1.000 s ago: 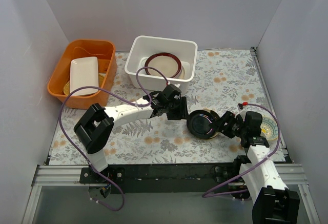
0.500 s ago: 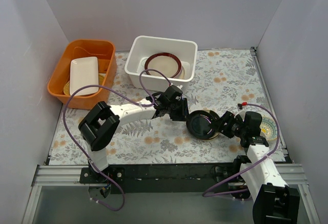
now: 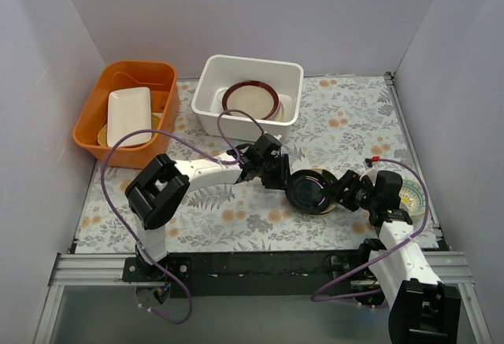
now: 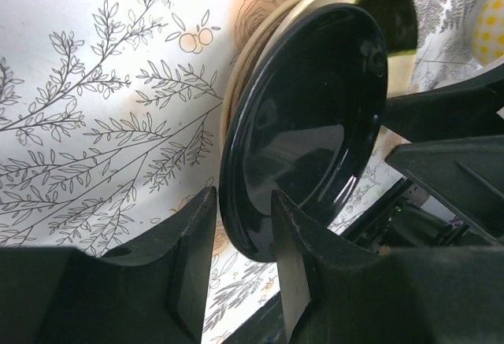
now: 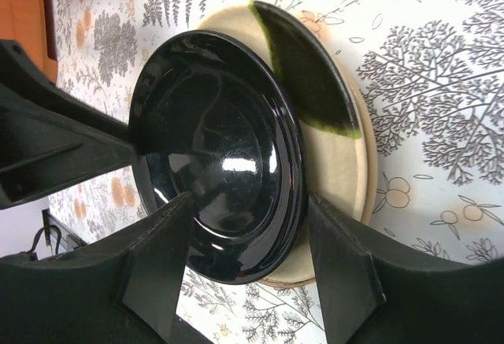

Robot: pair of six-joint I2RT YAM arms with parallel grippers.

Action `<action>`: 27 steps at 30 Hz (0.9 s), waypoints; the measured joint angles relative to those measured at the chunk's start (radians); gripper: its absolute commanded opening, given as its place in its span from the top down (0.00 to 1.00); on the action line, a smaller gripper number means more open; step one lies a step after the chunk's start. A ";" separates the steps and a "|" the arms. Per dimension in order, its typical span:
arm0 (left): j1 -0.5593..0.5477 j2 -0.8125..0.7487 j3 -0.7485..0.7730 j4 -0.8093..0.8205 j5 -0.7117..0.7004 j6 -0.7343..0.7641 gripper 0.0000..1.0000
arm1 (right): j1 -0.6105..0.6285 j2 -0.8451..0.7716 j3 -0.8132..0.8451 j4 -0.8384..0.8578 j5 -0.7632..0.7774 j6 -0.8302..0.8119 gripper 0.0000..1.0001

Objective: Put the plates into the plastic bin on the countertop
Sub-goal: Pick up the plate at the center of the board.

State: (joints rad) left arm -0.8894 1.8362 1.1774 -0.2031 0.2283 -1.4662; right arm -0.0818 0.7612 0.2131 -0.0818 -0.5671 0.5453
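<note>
A robot test booth rather than a real kitchen: plain pale panels (image 3: 260,13) close it in at nine, twelve and three o'clock, around a fern-printed countertop (image 3: 346,123), with a bare aluminium rail (image 3: 87,268) at six.

Plates stand between the left pincer (image 3: 285,179) and right pincer (image 3: 337,193), before the bin (image 3: 228,123).

Pale fern-printed bench (image 3: 346,123): carries orange plastic tub (image 3: 142,76), white rectangular plastic bin (image 3: 206,92), round tan plate (image 5: 335,171), patterned cream plate (image 3: 415,197).
</note>
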 measured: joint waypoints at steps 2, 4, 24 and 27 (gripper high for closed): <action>-0.004 0.016 -0.002 0.001 0.004 0.000 0.64 | 0.005 0.000 0.000 0.000 -0.010 0.001 0.34; -0.006 0.026 -0.007 0.000 0.003 -0.001 0.71 | 0.006 0.000 0.000 0.000 -0.016 0.001 0.34; -0.010 -0.015 -0.024 -0.034 -0.024 -0.014 1.00 | 0.008 0.000 -0.015 0.005 -0.032 0.002 0.30; -0.010 -0.040 -0.024 -0.067 -0.048 -0.005 1.00 | 0.010 0.000 -0.015 0.005 -0.035 0.002 0.29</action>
State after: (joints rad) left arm -0.8989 1.7962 1.1530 -0.2703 0.1802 -1.4712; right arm -0.0719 0.7609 0.1982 -0.0765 -0.6025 0.5476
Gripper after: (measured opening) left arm 0.043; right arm 0.702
